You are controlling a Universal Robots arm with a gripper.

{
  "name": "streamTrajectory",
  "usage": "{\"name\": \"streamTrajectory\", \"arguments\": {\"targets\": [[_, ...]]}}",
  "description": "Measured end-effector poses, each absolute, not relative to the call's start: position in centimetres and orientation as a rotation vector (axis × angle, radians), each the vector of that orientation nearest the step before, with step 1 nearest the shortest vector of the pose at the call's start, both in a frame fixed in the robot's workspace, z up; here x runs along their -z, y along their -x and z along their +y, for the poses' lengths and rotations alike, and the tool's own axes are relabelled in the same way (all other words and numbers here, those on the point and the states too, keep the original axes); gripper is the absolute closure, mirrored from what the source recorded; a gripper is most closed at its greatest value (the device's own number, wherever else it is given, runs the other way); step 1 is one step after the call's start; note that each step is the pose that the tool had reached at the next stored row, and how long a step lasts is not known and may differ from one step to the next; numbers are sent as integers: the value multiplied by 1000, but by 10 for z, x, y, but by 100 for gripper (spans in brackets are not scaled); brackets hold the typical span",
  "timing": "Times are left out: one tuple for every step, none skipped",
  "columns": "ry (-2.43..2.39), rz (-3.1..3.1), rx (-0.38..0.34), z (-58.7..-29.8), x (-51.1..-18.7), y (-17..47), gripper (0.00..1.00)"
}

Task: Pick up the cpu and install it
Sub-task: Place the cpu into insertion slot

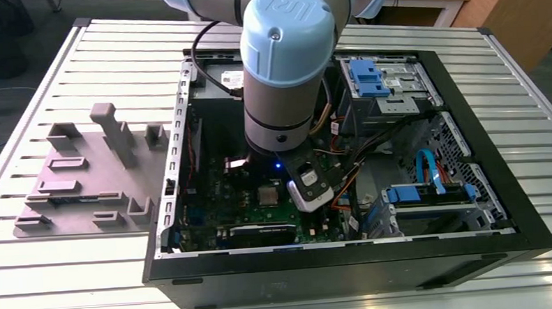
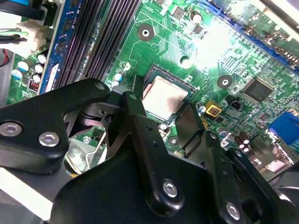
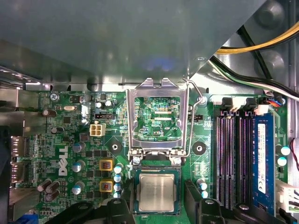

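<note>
Part of the motherboard (image 2: 154,42) beside the cpu (image 2: 164,95), behind the black jaws in the second wrist view.

**CPU sits in the open socket, fingers parted on either side**

The cpu (image 3: 157,194) lies flat and square inside the dark socket (image 3: 179,191) on the green motherboard (image 3: 117,136). Its pale metal top is fully exposed. The black fingers (image 3: 195,201) stand spread, one on each side of the chip, and neither touches it. Just beyond the socket, the metal load frame (image 3: 157,91) is swung open, with its wire lever (image 3: 189,122) alongside. Dark memory slots (image 3: 229,158) and a blue memory module (image 3: 261,158) run beside the socket. Yellow, black and green cables (image 3: 275,41) cross a corner near a grey metal panel (image 3: 117,42).
</note>
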State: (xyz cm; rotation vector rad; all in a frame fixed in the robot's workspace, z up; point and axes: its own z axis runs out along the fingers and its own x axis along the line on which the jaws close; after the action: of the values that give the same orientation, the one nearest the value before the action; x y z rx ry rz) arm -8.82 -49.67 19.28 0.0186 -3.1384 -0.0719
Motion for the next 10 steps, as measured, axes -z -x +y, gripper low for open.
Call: {"name": "streamTrajectory", "arguments": {"targets": [[-19, -3138, 71, -497, -194, 88, 46], [-19, -3138, 72, -497, -194, 88, 46], [-19, -3138, 72, -497, -195, 88, 46], [-19, -3138, 72, -497, -195, 88, 46], [-19, -3139, 72, -497, -195, 88, 46], [-19, -3139, 72, -497, -195, 88, 46], [-19, -3138, 72, -497, -195, 88, 46], [-19, -3138, 72, -497, -195, 88, 46], [-19, -3138, 72, -497, -195, 88, 46], [-19, -3138, 72, -497, -195, 88, 46]]}}
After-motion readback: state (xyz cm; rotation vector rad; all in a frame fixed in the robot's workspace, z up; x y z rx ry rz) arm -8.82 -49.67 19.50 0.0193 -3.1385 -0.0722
